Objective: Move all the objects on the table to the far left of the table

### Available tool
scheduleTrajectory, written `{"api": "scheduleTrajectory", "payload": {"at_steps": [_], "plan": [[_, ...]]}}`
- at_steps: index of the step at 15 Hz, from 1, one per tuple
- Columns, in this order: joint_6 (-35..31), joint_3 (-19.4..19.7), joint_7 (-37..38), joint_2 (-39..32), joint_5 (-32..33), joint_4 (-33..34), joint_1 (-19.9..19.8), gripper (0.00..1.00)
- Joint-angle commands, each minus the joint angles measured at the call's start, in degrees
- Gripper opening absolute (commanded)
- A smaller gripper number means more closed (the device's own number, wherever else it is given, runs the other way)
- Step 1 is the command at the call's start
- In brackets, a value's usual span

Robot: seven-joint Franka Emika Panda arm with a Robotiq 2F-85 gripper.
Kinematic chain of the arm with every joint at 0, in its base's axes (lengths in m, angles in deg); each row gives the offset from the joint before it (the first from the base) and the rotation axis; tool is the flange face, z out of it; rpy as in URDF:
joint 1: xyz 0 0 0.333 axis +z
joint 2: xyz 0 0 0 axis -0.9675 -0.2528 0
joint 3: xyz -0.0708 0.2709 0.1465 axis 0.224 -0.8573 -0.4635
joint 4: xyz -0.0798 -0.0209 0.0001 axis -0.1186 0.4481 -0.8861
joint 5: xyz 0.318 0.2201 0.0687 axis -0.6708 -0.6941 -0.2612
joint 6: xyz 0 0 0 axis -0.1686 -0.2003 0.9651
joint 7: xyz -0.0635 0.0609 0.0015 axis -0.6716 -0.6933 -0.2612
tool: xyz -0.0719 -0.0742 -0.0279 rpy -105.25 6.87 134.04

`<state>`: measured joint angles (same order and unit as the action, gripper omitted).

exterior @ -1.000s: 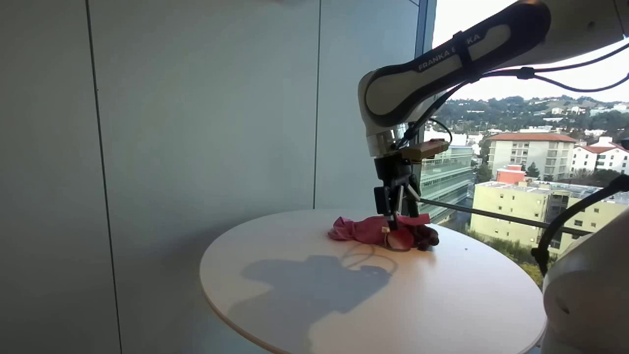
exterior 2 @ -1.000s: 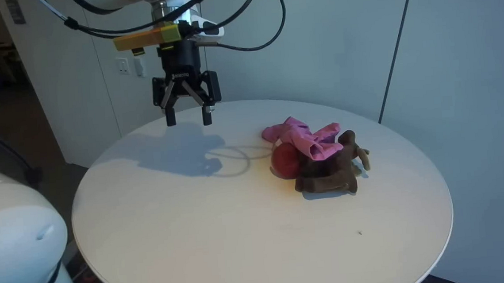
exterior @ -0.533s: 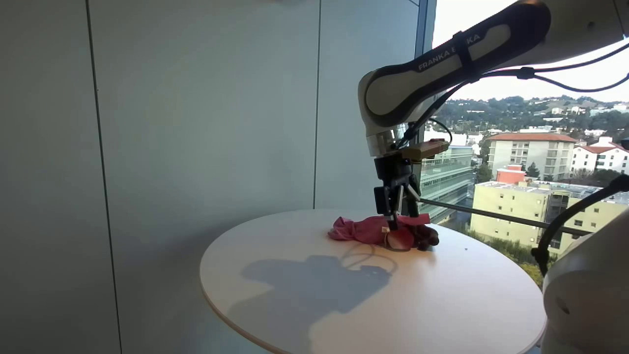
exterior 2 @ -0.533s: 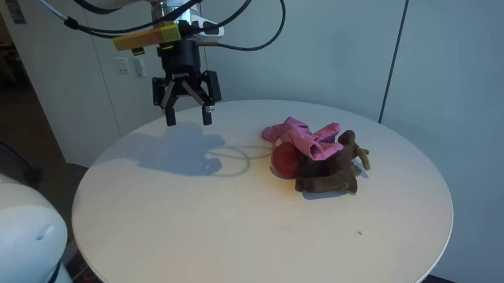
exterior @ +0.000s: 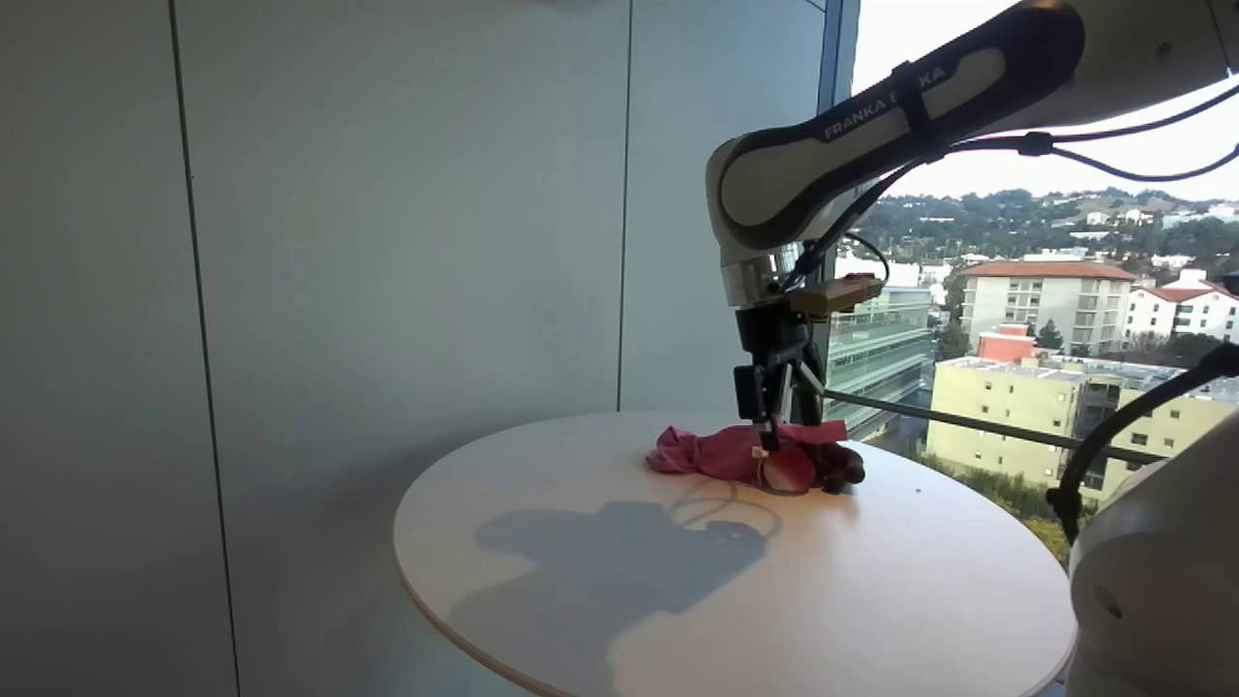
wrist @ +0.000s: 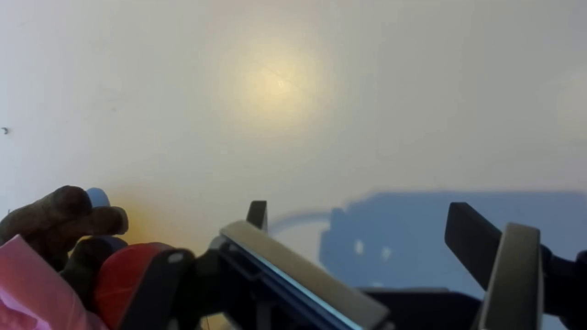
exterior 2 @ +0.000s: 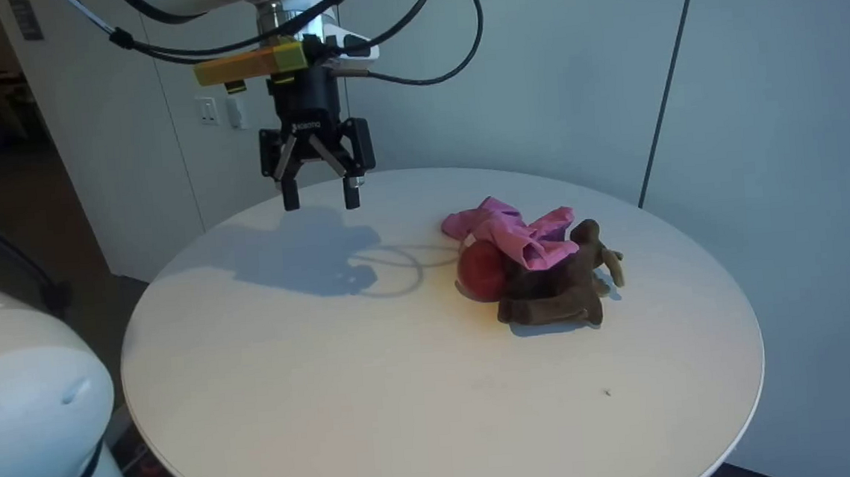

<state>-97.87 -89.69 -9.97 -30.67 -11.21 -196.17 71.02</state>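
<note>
Jaws apart, the gripper [exterior 2: 321, 195] hung clear of the ball [exterior 2: 480, 272], toy [exterior 2: 578, 293] and cloth [exterior 2: 511, 234] grouped on the table [exterior 2: 369, 407], the wrist view cropping the cloth that both exterior views framed fully.

A crumpled pink cloth [exterior 2: 505, 231] lies partly over a brown plush toy [exterior 2: 561, 307] on the surface [exterior 2: 369, 399]; a red ball [exterior 2: 481, 273] sits beside them.
</note>
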Motion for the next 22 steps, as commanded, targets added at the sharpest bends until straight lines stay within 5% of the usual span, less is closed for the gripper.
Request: {"api": "scheduleTrajectory", "payload": {"at_steps": [1, 6, 10, 16, 17, 18, 20, 22], "plan": [[-8.5, 1.3, 1.4, -1.9, 1.9, 4.0, -0.3, 1.00], [-31.9, 3.5, 5.8, -11.9, 6.2, 7.6, -4.1, 1.00], [-47.2, 2.9, 16.5, -22.6, 17.1, 7.2, -10.2, 1.00], [-49.2, 7.3, 30.5, -31.4, 37.8, 7.1, -11.7, 1.00], [-49.3, 8.2, 30.9, -31.9, 38.1, 6.7, -11.4, 0.95], [-48.9, 8.9, 30.6, -32.5, 37.6, 6.5, -11.1, 0.72], [-48.3, 9.6, 28.9, -32.6, 34.5, 6.0, -10.6, 0.68], [-47.5, 9.8, 27.8, -32.2, 32.2, 5.9, -10.1, 0.54]]}}
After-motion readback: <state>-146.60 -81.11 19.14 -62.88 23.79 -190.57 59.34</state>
